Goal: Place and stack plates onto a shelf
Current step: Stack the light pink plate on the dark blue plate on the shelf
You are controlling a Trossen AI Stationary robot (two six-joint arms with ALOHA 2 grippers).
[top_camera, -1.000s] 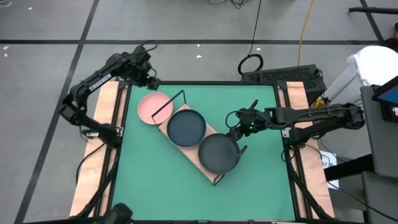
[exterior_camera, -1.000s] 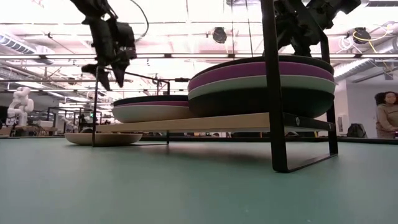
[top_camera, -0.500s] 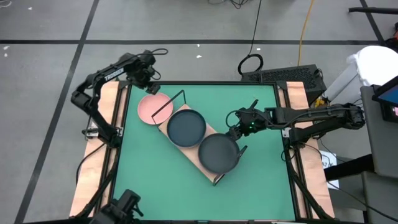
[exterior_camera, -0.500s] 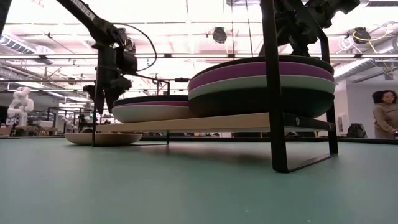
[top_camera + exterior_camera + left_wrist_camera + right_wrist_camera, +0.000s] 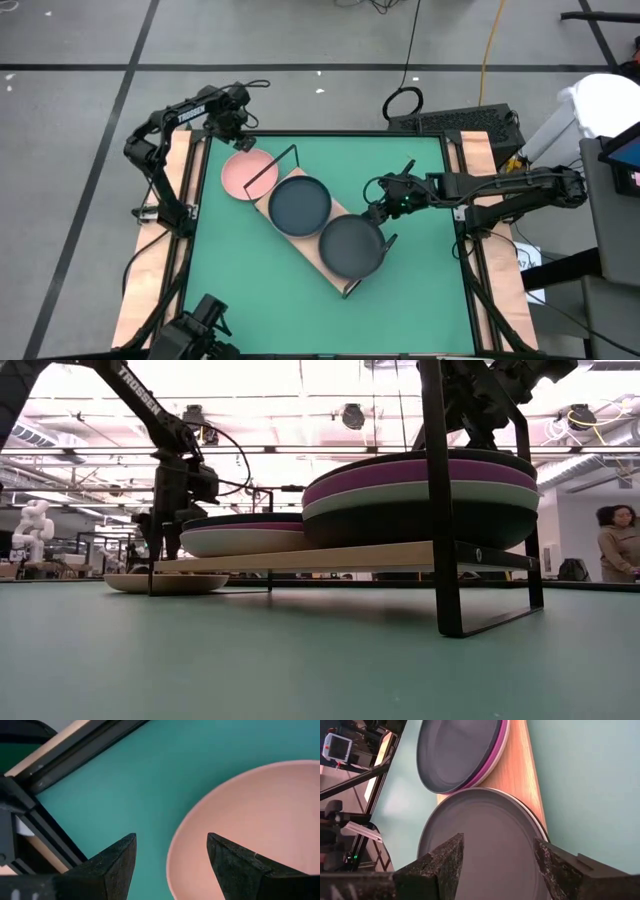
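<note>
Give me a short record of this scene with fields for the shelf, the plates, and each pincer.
shelf: wooden board lying diagonally on the green table
stacks on shelf: two, each with a dark plate on top
loose plate: pink plate on the table, beside the shelf's end
left pincer: open, above the pink plate's rim
right pincer: open, above the dark top plate
</note>
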